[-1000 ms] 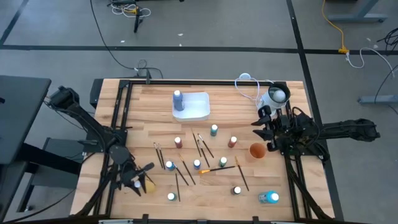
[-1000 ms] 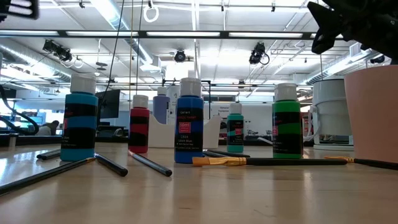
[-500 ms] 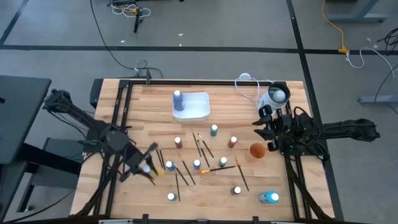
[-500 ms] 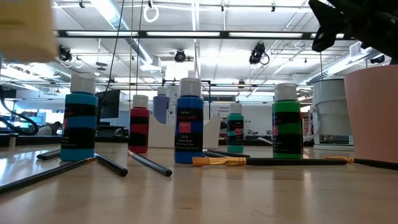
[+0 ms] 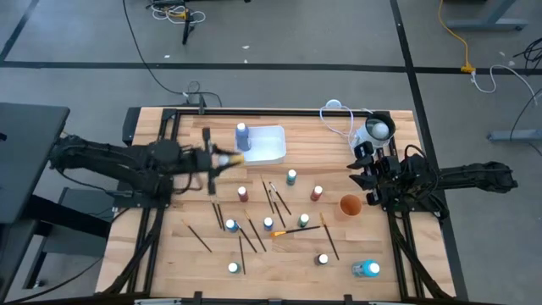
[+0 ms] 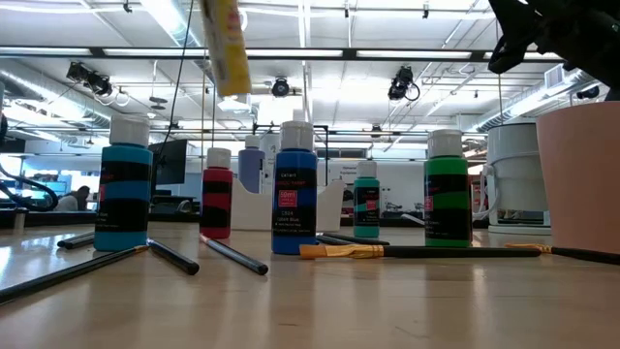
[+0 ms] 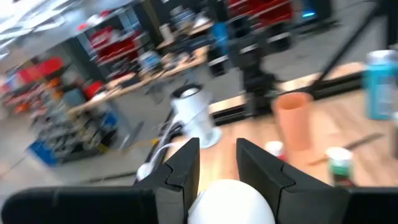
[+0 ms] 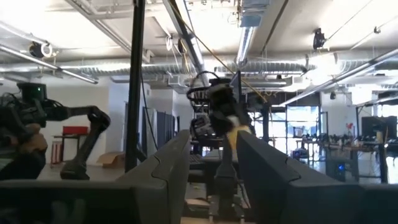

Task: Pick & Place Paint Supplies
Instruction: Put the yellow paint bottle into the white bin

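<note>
1. Two dark fingers of the left gripper [image 5: 222, 158] pinch a yellow bottle [image 5: 229, 158], held in the air just beside the white tray [image 5: 273, 153]; in the low view the same bottle [image 6: 223, 44] hangs tilted, high above the tabletop.
2. Inside the tray stands one blue bottle [image 5: 241, 135], close to the carried one.
3. Below the left gripper in the high view, on the wooden table [image 5: 195, 258], a red-brown bottle [image 5: 242, 194] and a scatter of dark brushes [image 5: 246, 233] lie in the open, with an orange-bristled brush [image 5: 290, 230] among them.
4. Farther out stand a teal bottle [image 5: 291, 176], another red-brown bottle [image 5: 317, 193], an orange cup [image 5: 350, 205] and a large blue bottle [image 5: 367, 269] near the front edge.
5. The right gripper [image 5: 362, 164] waits at the table's right side near a white-and-grey round container [image 5: 375, 130]; its fingers stand apart, nothing between them in the right wrist view.
6. The left wrist view is blurred, and the bottle's white cap [image 7: 231, 202] is cut off at the frame edge between the fingers.
</note>
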